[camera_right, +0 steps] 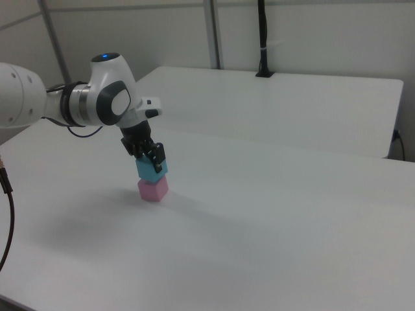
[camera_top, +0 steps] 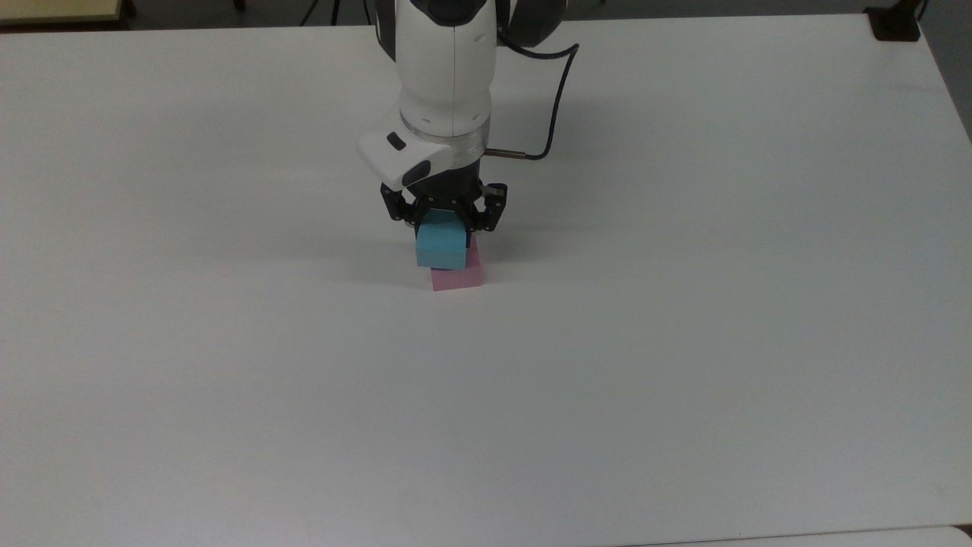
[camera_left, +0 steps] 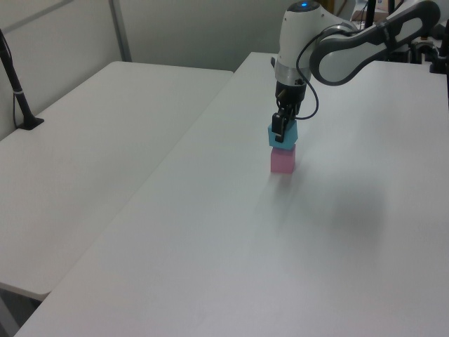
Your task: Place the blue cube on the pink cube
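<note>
Pink cube (camera_top: 458, 278) sits on white tabletop (camera_top: 683, 342), near centre in top view. Blue cube (camera_top: 441, 247) is directly above it, w/ contact btwn the two unclear. Gripper (camera_top: 444, 220), pointing down, has jaws clamped on blue cube's sides.

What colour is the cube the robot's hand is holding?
Light blue. The cube shows best in the top view, just above a pink one.
</note>
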Action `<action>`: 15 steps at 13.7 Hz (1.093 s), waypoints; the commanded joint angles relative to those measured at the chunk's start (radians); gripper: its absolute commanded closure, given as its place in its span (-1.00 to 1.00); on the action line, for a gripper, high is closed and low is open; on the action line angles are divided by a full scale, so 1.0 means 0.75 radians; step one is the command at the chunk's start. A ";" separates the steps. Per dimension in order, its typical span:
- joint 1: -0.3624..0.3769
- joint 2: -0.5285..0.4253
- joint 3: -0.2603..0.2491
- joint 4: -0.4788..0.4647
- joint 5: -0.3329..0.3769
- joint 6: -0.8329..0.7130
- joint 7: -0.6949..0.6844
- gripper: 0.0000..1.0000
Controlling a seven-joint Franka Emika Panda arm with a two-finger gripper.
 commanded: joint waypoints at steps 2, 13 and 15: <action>0.024 -0.031 -0.008 -0.049 0.003 0.013 -0.022 -1.00; 0.034 -0.419 -0.020 0.072 0.041 -0.625 -0.003 -1.00; 0.032 -0.423 -0.020 0.076 0.044 -0.658 -0.003 -1.00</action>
